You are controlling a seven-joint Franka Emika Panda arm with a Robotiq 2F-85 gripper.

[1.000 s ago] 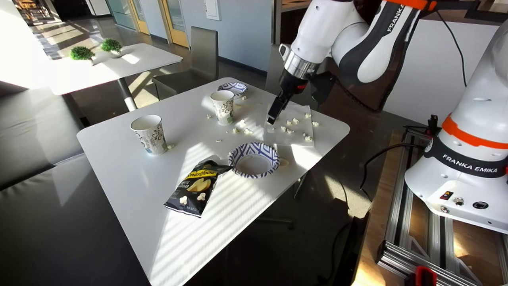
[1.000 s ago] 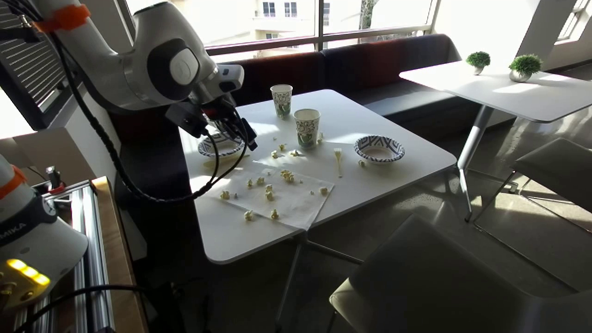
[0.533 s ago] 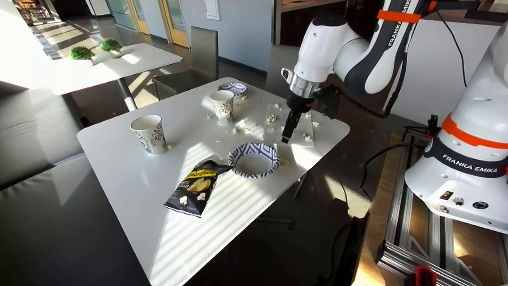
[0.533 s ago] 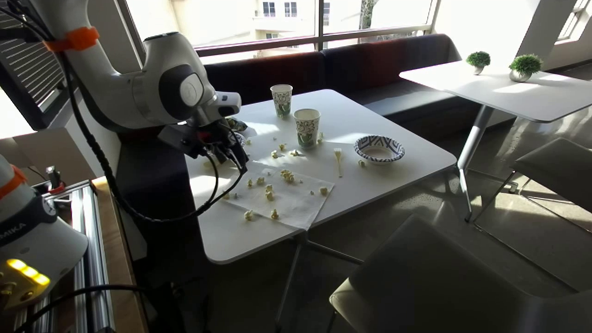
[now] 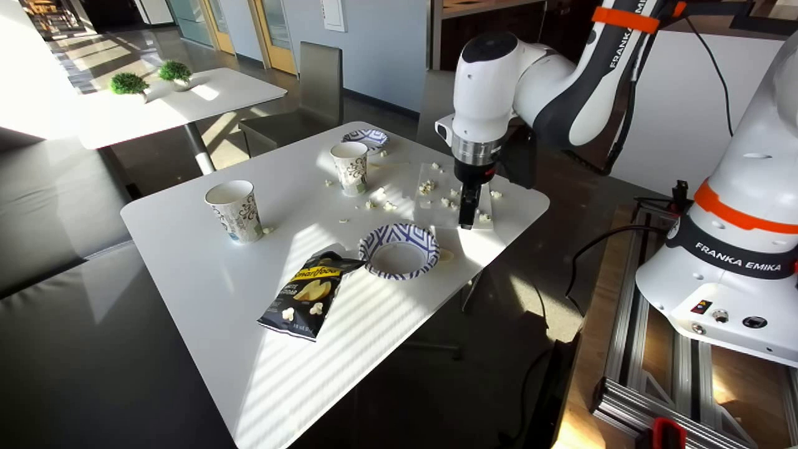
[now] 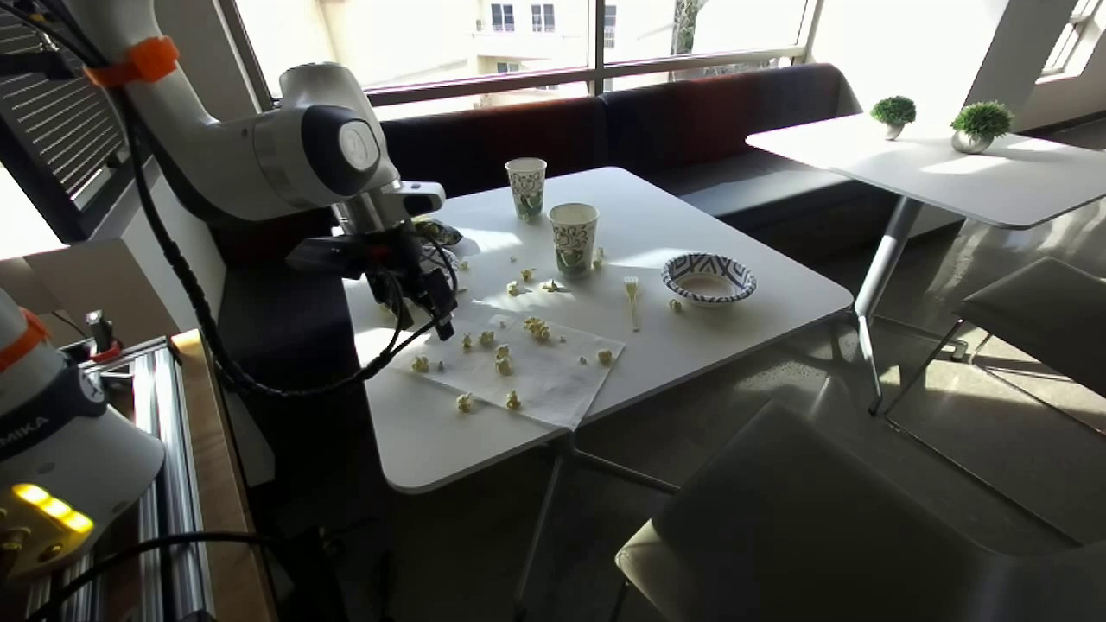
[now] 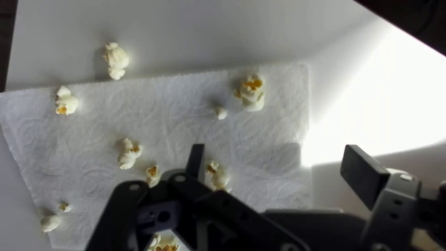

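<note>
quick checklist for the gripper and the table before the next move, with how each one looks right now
1. Gripper open: ok, the jaws stand wide apart.
2. Nothing held: ok, nothing is pinched between the fingers.
3. Fingertip clearance over the napkin: a few centimetres at most, the fingertips are low near the table top.
4. Popcorn all on the napkin: not ok, several pieces lie on the bare table.
5. Both cups upright: ok.
6. Bowl next to the snack bag clear of the gripper: ok, a gap shows in an exterior view.
</note>
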